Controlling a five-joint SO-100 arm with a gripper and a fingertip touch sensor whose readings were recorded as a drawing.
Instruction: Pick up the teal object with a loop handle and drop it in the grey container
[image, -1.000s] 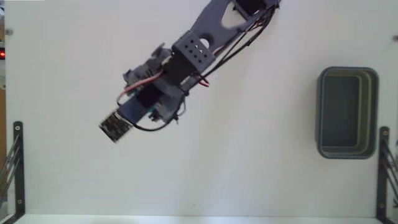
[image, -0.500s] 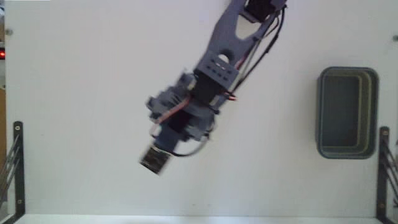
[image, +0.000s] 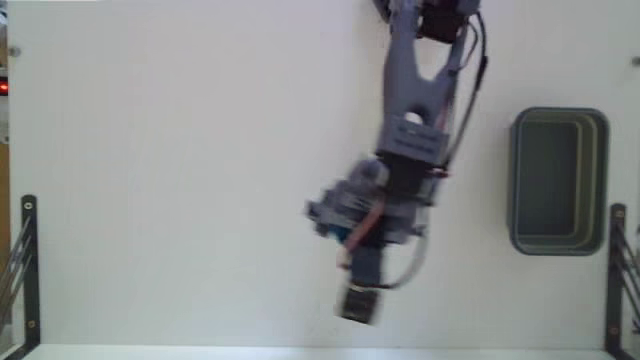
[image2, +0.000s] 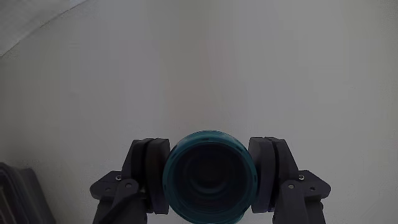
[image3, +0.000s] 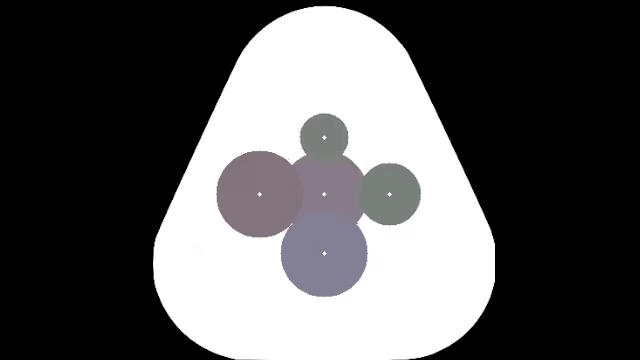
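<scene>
While clamped between both fingers of the gripper, teal object with a loop handle raised over white table, well left of grey container.

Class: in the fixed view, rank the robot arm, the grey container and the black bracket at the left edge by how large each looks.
1. The robot arm, clearly the largest.
2. The grey container.
3. The black bracket, about as tall as the container but far thinner, so it covers least.

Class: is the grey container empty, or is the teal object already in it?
Empty, as far as seen: the container shows only dark interior; the teal object sits clamped in the gripper.
</scene>
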